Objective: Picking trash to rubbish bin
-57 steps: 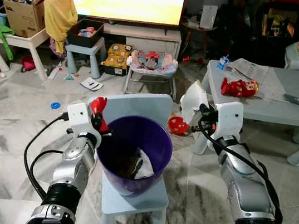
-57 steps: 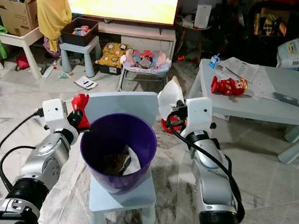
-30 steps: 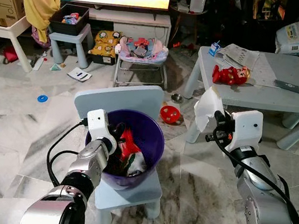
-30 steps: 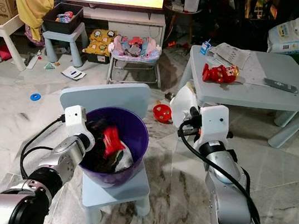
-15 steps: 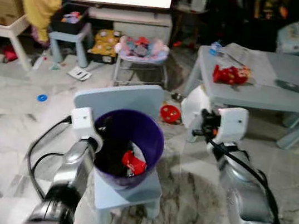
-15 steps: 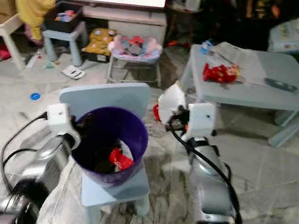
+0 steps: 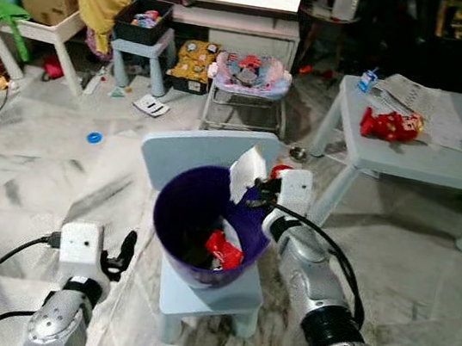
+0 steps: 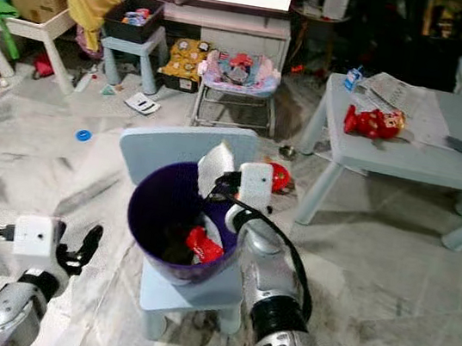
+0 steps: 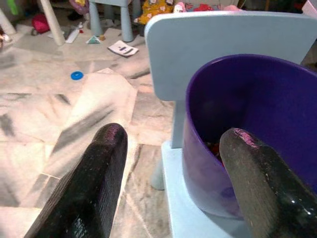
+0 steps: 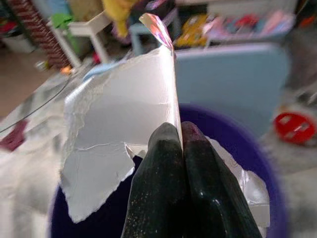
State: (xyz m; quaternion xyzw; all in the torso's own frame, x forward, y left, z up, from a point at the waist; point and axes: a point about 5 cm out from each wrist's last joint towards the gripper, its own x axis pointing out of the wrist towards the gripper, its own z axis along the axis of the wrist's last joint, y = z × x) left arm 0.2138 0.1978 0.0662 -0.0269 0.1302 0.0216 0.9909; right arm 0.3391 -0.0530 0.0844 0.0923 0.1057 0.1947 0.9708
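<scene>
One scrap of torn silver wrapper [image 10: 124,148] sat pinched in the closed right gripper [image 7: 255,196] over the purple bin's [image 7: 174,217] rim, evidently for dropping; the left gripper [image 9: 173,173] hung agape, empty, beside the chair's [image 7: 191,151] edge.

Right arm stretched forward, hand [image 10: 174,148] lowered, fingers pressed together. Left arm low and bent, hand [image 9: 173,163] pointing forward, fingers [image 9: 96,183] spread wide apart, nothing between them.

Silver arms, white wrist boxes, blk cables, blk claws.
</scene>
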